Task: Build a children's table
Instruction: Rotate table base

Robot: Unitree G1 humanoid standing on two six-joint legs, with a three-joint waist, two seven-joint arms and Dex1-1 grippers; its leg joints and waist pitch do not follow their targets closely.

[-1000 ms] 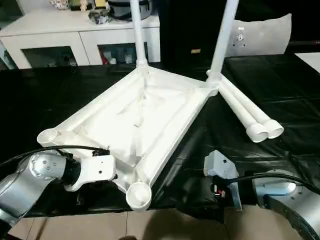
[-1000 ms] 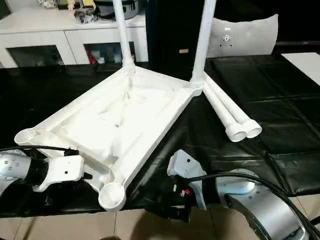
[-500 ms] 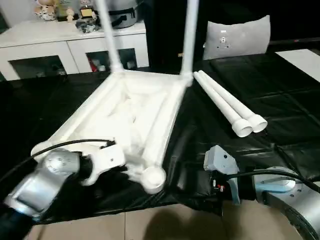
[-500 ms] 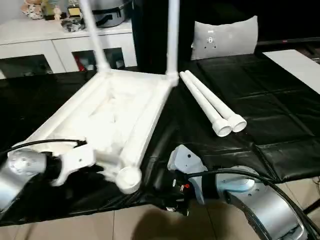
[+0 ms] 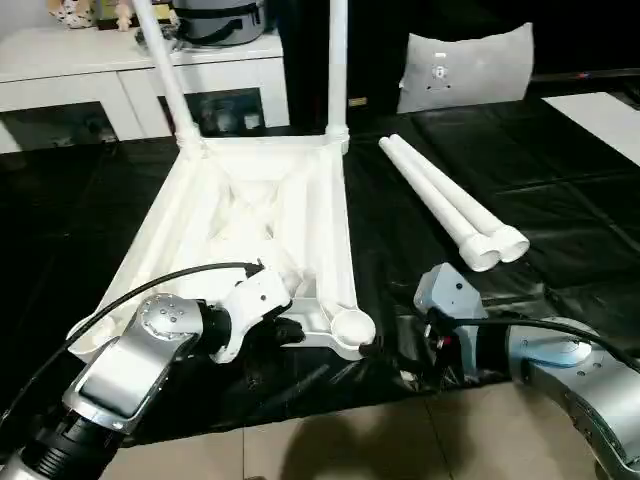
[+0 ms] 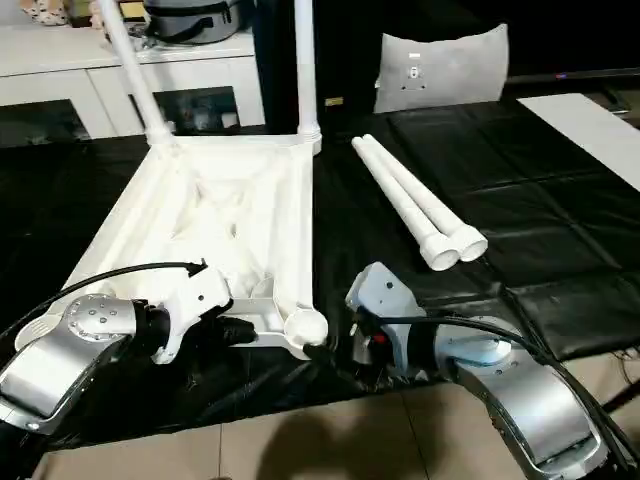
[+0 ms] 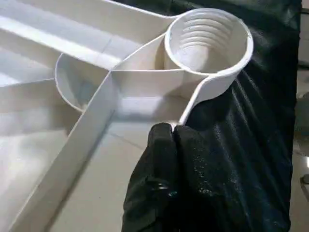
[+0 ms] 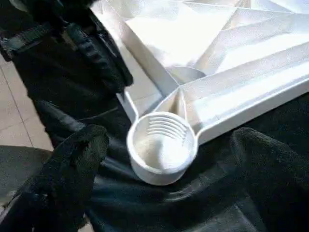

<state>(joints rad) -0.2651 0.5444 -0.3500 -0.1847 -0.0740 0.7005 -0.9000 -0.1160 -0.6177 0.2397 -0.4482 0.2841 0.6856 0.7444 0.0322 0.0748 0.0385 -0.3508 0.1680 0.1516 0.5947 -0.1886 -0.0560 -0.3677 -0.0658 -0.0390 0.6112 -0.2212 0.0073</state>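
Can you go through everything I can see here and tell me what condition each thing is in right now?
Table top: upside down on the black cover, ribs facing up.
Two fitted legs: upright in the far corner sockets.
Two loose legs: lying side by side on the cover.
Near corner socket: empty, threads showing.
Left hand: shut on the table top's rim by that socket.
Right hand: open, fingers either side of the socket.
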